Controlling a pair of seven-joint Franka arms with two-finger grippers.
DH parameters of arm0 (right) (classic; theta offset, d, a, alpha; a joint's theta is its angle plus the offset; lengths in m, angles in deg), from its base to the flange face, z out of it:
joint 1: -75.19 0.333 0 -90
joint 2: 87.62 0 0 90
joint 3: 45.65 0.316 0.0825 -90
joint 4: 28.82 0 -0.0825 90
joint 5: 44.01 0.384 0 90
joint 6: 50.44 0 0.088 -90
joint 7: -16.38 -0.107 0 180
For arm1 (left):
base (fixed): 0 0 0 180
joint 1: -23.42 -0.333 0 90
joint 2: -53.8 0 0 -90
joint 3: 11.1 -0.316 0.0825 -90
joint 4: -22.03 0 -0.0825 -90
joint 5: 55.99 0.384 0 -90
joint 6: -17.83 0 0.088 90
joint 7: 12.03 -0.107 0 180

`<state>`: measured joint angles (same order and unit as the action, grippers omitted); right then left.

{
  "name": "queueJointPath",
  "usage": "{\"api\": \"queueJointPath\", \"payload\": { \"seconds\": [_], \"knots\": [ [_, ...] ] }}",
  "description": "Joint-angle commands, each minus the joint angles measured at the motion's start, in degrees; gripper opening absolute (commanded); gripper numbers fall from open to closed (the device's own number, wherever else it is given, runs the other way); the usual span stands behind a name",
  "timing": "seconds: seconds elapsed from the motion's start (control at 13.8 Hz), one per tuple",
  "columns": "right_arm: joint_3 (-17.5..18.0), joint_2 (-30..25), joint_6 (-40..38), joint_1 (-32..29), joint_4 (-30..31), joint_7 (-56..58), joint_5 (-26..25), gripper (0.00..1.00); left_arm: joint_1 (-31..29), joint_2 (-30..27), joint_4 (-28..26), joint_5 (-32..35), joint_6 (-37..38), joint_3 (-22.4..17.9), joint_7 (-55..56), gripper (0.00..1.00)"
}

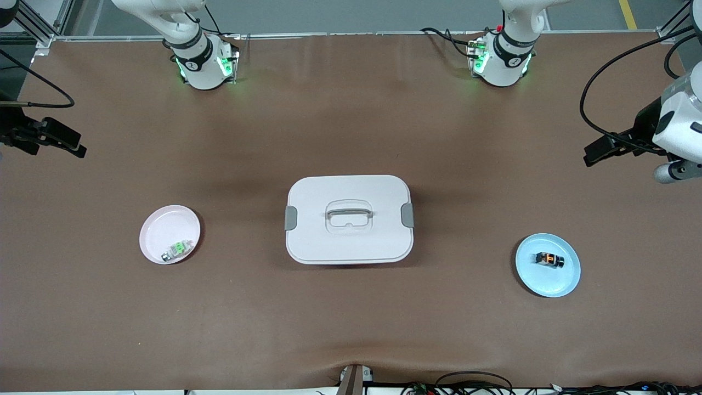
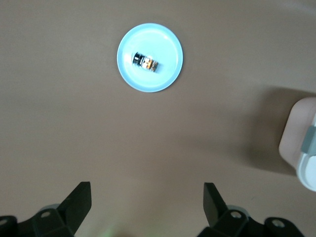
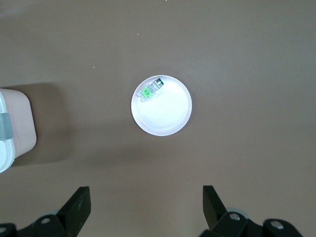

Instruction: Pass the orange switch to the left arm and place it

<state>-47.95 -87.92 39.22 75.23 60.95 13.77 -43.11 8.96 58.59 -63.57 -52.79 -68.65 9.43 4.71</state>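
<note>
The job is done: the orange switch (image 1: 549, 259) lies placed on the blue plate (image 1: 565, 282), at 3 o'clock from the box (image 1: 349, 219). The left gripper (image 2: 147, 207) hangs high over bare table near that plate, jaws apart. The right gripper (image 3: 146, 210) waits high over bare table near the pink plate (image 1: 159, 230), jaws apart. Pickup, handover and placing are done. The brown table (image 1: 351, 329) is matte.
</note>
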Motion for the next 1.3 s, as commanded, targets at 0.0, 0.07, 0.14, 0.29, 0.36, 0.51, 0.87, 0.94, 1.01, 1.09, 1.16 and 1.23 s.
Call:
{"api": "queueJointPath", "payload": {
  "seconds": [0.0, 0.07, 0.14, 0.29, 0.36, 0.51, 0.87, 0.94, 1.01, 1.09, 1.16, 1.23],
  "knots": [
    [0.36, -1.9, 0.78, -0.65, 1.99, 0.95, -0.81, 1.0, 2.66, -3.3, -2.2, -0.82, 0.96, -3.46, -3.72, 1.0],
    [0.36, -1.9, 0.78, -0.56, 1.99, 0.95, -1.08, 1.0, 4.77, -4.96, -3.86, -1.17, 0.88, -5.57, -4.52, 1.0],
    [0.36, -1.9, 0.78, -0.39, 1.99, 0.95, -1.43, 1.0, 7.14, -6.37, -5.36, -1.18, 0.79, -7.67, -5.92, 1.0],
    [0.36, -1.9, 0.78, -0.3, 1.9, 0.95, -1.69, 1.0, 10.49, -9.97, -8.6, -1.18, -0.61, -10.93, -7.07, 1.0],
    [0.36, -1.9, 0.78, -0.3, 1.9, 0.95, -1.69, 1.0, 12.25, -12.16, -11.06, -1.18, -2.62, -12.51, -7.07, 1.0],
    [0.45, -1.9, 0.86, -0.3, 1.81, 0.86, -1.61, 1.0, 15.94, -15.51, -15.2, -1.26, -5.36, -15.16, -7.16, 1.0],
    [0.45, -1.9, 0.95, -0.56, 1.9, 0.77, -1.08, 1.0, 16.74, -20.17, -20.83, -1.26, -9.23, -17.28, -15.33, 1.0],
    [0.45, -1.9, 0.95, -0.56, 1.9, 0.6, -0.9, 1.0, 16.83, -20.27, -20.67, -1.26, -8.62, -17.19, -14.29, 1.0],
    [0.45, -1.9, 0.95, -0.56, 1.99, 0.16, -0.73, 1.0, 16.83, -20.18, -20.23, -1.26, -7.92, -16.84, -13.67, 1.0],
    [0.45, -1.9, 0.95, -0.56, 1.9, 0.07, -0.73, 1.0, 17.01, -20.09, -19.96, -1.26, -7.22, -16.66, -12.88, 1.0],
    [0.45, -1.9, 0.95, -0.56, 1.9, 0.07, -0.64, 1.0, 16.92, -20.09, -19.79, -1.26, -7.12, -16.57, -12.79, 1.0],
    [0.36, -1.9, 0.78, -0.65, 2.07, -0.02, -0.64, 1.0, 16.92, -20.09, -19.44, -1.26, -7.12, -16.57, -12.96, 1.0]
  ]
}}
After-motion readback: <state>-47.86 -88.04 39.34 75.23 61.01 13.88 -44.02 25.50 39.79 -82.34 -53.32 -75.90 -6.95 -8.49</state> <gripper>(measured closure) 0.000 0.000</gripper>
